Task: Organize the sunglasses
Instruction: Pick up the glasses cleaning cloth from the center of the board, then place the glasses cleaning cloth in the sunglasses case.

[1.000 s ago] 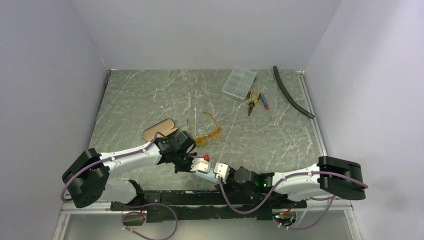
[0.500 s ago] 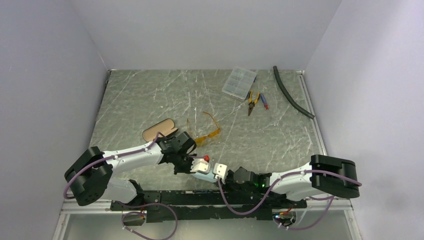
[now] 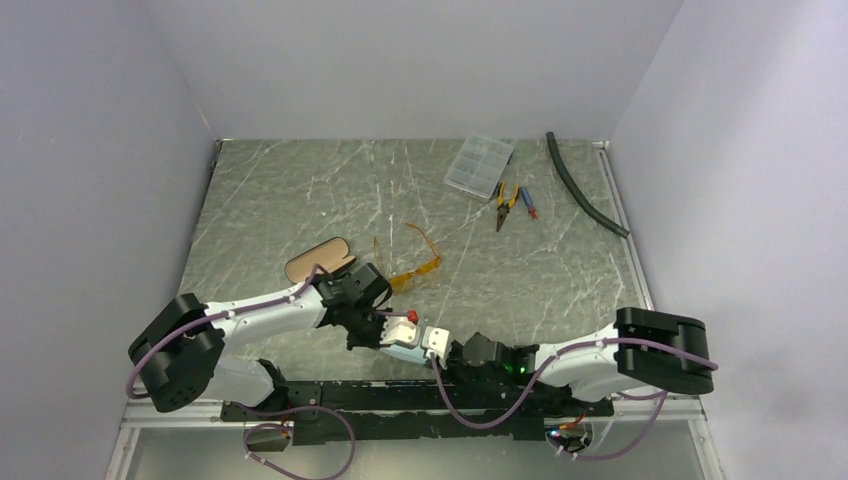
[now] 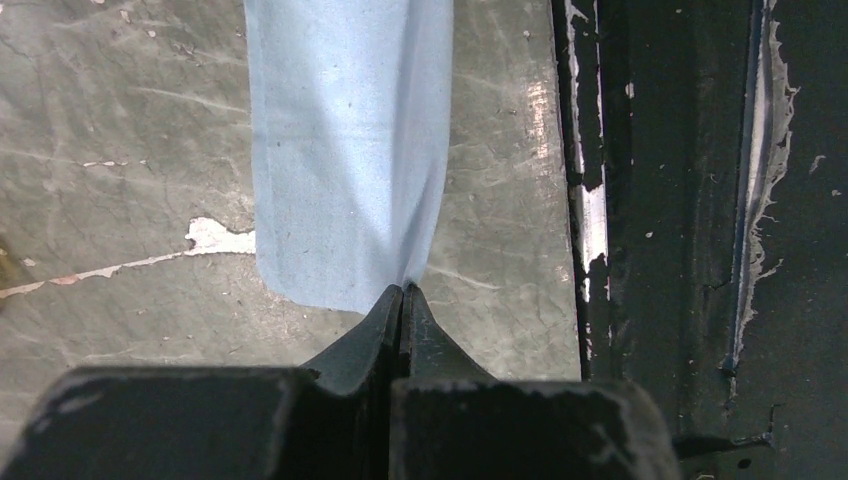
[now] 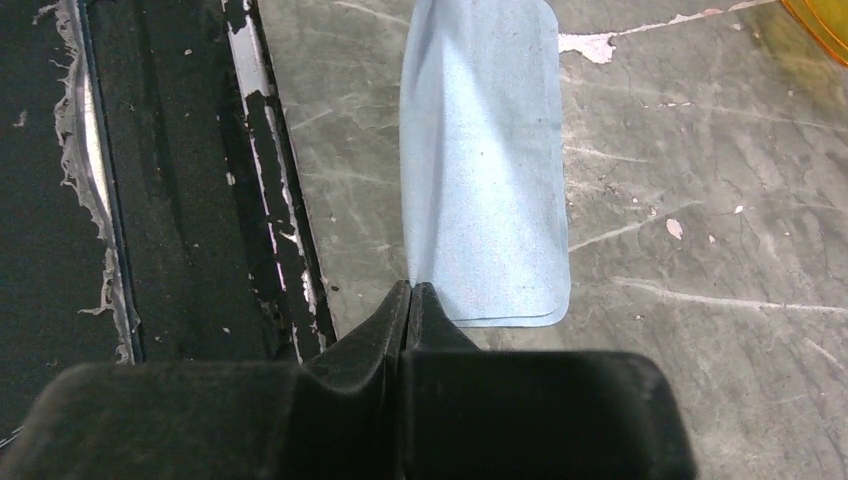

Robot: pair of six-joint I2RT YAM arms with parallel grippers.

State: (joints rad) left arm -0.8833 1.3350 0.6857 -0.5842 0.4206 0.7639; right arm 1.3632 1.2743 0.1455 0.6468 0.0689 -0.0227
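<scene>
The orange sunglasses (image 3: 415,262) lie open on the marble table mid-left, and an orange edge of them (image 5: 822,14) shows in the right wrist view. In front of them, at the near table edge, a folded light blue cloth (image 3: 404,346) spans between the two grippers. My left gripper (image 3: 392,340) is shut on one end of the cloth (image 4: 345,150), its jaws (image 4: 402,290) pressed together on the fabric's corner. From the opposite side my right gripper (image 3: 428,346) pinches the other end (image 5: 485,170), its jaws (image 5: 411,288) also pressed together.
A tan-and-black glasses case (image 3: 318,262) lies left of the sunglasses, partly behind the left arm. At the back right are a clear compartment box (image 3: 478,165), orange-handled pliers (image 3: 507,205), a small blue-and-red tool (image 3: 528,203) and a black hose (image 3: 585,198). A black rail (image 4: 660,200) borders the near edge.
My right gripper has closed on its end of the blue cloth, and the right arm has edged left. The left gripper has stayed shut on its end.
</scene>
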